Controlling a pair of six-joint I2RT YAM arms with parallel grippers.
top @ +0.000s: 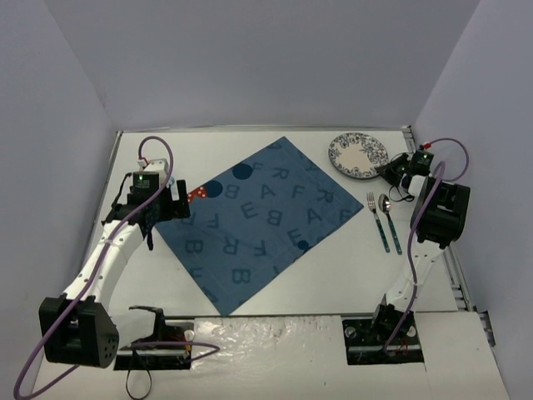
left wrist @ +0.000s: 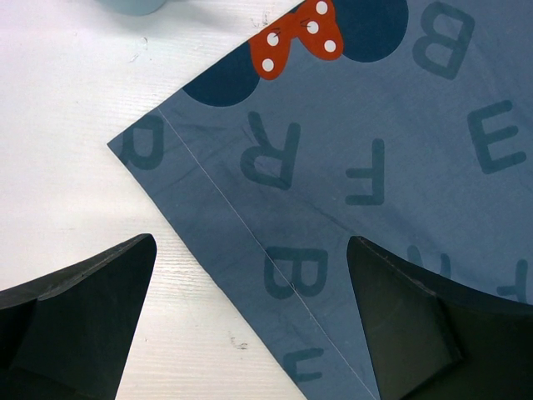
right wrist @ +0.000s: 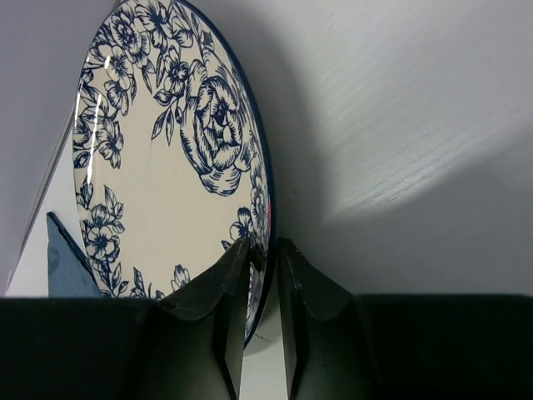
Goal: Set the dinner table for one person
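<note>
My right hand [right wrist: 262, 254] is clamped on the rim of the blue-flowered plate [right wrist: 166, 183], one finger on each face. The plate is at the far right of the white bench [top: 333, 271], just beyond the fork [top: 376, 218] and spoon [top: 390, 218], which lie side by side. My left hand [left wrist: 251, 246] hangs with its fingers spread wide, holding nothing, over an edge of the blue lettered placemat [left wrist: 375, 167] near its left corner. The placemat lies cornerwise across the bench's middle.

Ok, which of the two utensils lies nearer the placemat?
The fork, with tines; the round-bowled spoon lies beside it, farther from the placemat.
</note>
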